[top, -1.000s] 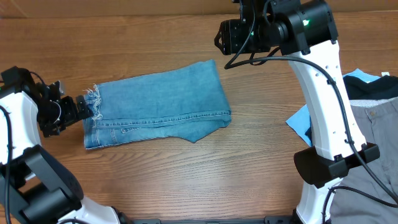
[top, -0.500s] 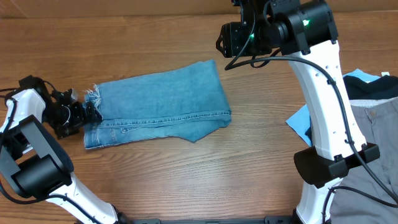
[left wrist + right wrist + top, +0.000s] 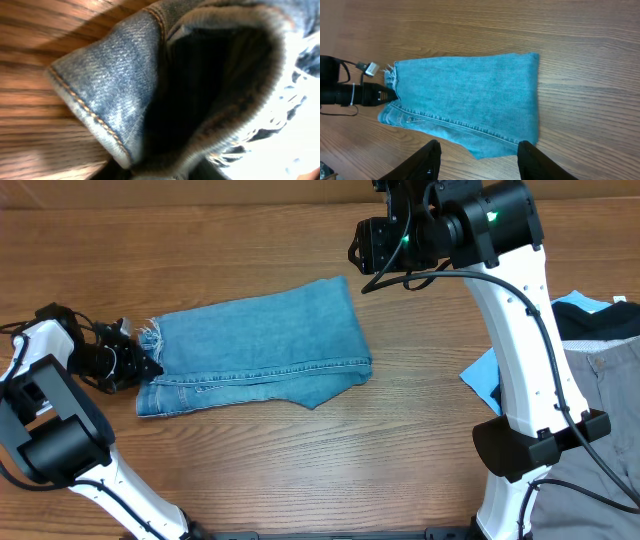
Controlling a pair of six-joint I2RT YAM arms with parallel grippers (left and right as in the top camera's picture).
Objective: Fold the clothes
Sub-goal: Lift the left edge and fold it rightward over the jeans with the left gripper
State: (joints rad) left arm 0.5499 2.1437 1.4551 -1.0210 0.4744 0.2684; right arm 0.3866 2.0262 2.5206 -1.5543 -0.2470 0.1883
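Since jeans (image 3: 255, 350) lie folded at table (image 3: 300, 470) centre-left, you have perhaps one fold left. Left claw (image 3: 145, 362) at frayed hem (image 3: 150, 333), grip unclear; right claw (image 3: 479, 160) spread, empty, aloft.

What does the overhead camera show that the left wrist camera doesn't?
Only overhead: the whole folded jeans, the right arm, grey trousers and a black garment at the right edge. Only left wrist: the dark inside of a denim opening and orange stitching up close. Both: the jeans on the wooden table.
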